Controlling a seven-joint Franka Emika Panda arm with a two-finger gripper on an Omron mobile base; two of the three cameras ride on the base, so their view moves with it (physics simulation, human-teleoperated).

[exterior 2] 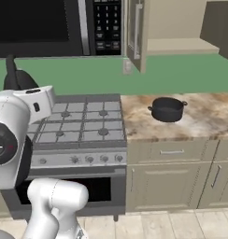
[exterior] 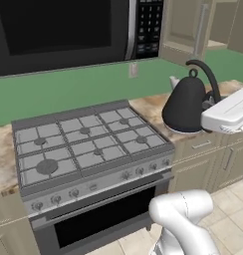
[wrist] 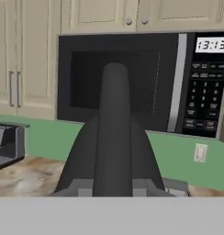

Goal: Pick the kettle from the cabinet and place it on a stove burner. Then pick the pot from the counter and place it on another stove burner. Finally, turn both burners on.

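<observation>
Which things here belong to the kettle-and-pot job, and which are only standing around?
Belong to the job:
- kettle, held by its handle in the shut tool
- pot on the counter
- stove burners
- open cabinet

Only standing around:
- microwave
- small dark appliance on the counter
- wall socket
- drawer units

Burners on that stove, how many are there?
6 burners on the stove: back left, back middle, back right, a bigger one front left, front middle, and front right.
</observation>
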